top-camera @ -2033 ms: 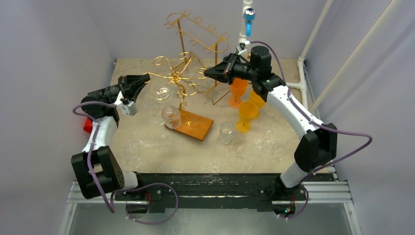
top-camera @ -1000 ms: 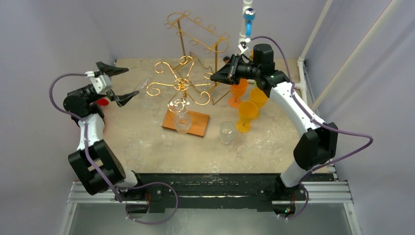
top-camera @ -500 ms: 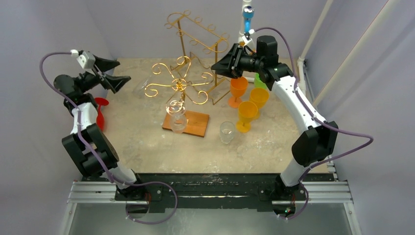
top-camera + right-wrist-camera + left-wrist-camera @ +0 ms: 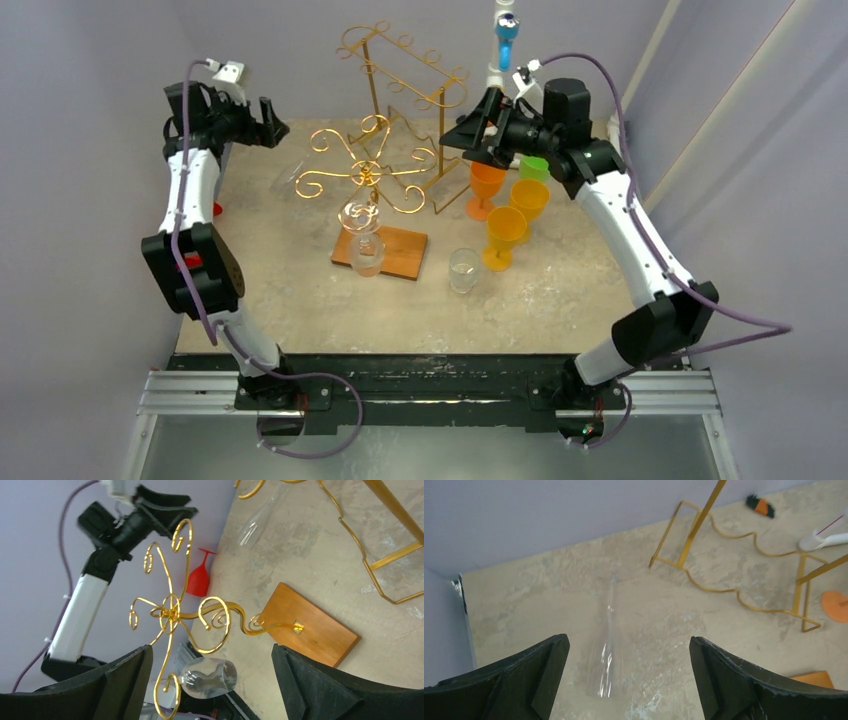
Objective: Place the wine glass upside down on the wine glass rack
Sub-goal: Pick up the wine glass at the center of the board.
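The wine glass hangs bowl-down from the rack, above the wooden base at table centre. The right gripper, fingers spread and grasping nothing, is right of and beyond the glass, clear of it. The left gripper is likewise spread and empty at far left, well apart.
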`<state>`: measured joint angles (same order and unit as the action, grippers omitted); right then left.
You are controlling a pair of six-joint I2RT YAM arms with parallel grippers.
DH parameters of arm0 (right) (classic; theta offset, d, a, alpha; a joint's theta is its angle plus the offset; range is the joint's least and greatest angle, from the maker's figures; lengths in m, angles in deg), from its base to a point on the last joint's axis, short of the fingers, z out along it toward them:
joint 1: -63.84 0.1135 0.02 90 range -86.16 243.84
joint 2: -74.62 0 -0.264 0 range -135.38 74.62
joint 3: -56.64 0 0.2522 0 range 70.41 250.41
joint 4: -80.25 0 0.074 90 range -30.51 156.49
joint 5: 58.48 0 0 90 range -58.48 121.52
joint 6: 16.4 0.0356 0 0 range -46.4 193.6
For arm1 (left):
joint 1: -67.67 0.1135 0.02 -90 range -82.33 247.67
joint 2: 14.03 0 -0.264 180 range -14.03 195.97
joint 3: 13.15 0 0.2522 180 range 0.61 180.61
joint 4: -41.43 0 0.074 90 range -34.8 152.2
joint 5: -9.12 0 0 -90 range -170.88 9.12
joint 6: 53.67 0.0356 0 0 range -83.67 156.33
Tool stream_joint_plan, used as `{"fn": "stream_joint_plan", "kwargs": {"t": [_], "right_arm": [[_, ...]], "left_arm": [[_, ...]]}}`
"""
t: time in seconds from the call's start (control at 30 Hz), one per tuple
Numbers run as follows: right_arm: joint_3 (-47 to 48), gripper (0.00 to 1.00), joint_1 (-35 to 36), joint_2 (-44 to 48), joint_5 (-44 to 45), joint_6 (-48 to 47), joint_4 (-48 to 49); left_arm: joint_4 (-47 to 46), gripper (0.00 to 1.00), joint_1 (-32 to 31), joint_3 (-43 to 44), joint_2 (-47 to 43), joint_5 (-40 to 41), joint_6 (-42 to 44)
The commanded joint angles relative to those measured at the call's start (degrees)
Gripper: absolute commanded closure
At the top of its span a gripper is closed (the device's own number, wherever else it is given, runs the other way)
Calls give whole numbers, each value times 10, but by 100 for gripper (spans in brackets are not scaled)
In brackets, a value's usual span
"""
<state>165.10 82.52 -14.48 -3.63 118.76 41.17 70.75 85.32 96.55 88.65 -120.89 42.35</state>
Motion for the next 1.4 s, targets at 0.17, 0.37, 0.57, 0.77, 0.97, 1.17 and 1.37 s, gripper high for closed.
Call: {"fn": "stream_joint_plan", "kwargs": {"t": [0.17, 0.37, 0.57, 0.77, 0.97, 1.17, 1.37], "right_arm": [[-86, 1, -1, 131, 59, -41, 10], [-178, 1, -1, 203, 77, -39, 25], [-231, 1, -1, 253, 95, -38, 23], [-218, 1, -1, 257, 99, -40, 13], [-202, 1, -1, 249, 103, -44, 11], [-193, 5, -1, 247, 102, -49, 14], [-176, 8, -1, 244, 98, -54, 5]], "left_arm": [[157, 0, -78, 56, 117, 229, 85], [115, 0, -85, 66, 169, 259, 89], [92, 0, -90, 86, 219, 302, 120], [70, 0, -90, 59, 241, 304, 148], [33, 21, -90, 10, 227, 292, 161], [29, 46, -90, -8, 217, 303, 174], [38, 69, -89, -17, 214, 309, 177]]}}
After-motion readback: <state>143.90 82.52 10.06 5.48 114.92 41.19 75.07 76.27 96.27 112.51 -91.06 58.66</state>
